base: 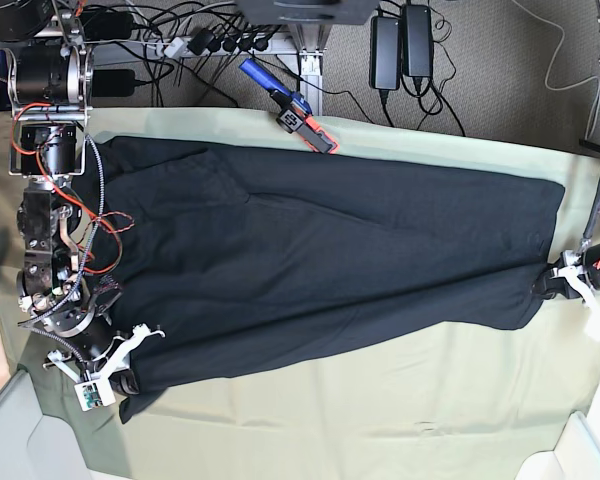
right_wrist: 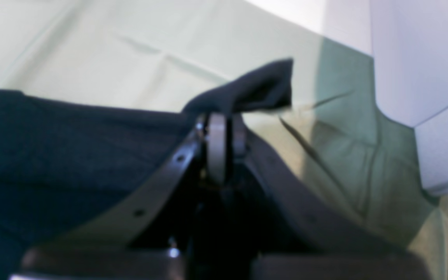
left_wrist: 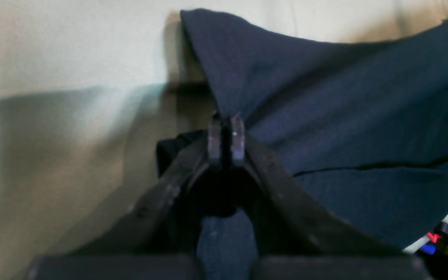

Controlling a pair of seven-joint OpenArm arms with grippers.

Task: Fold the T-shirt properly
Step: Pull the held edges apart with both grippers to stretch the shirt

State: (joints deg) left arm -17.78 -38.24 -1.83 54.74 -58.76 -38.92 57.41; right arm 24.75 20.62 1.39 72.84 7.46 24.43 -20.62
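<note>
The black T-shirt [base: 330, 250] lies spread lengthwise across the pale green table cloth [base: 380, 410], plain side up. My right gripper [base: 130, 378] sits at the shirt's near-left corner. In the right wrist view this gripper [right_wrist: 224, 116] is shut on a fold of the T-shirt [right_wrist: 53, 147], with a small flap sticking up past its fingertips. My left gripper [base: 552, 284] is at the shirt's right end. In the left wrist view it [left_wrist: 226, 118] is shut on the edge of the T-shirt [left_wrist: 344, 116], whose cloth is lifted and pulled into a peak.
A blue and orange hand tool [base: 292, 108] lies at the table's far edge, just beyond the shirt. Cables and power bricks [base: 400, 45] sit behind the table. A white surface [right_wrist: 422, 77] stands beside the table's edge in the right wrist view.
</note>
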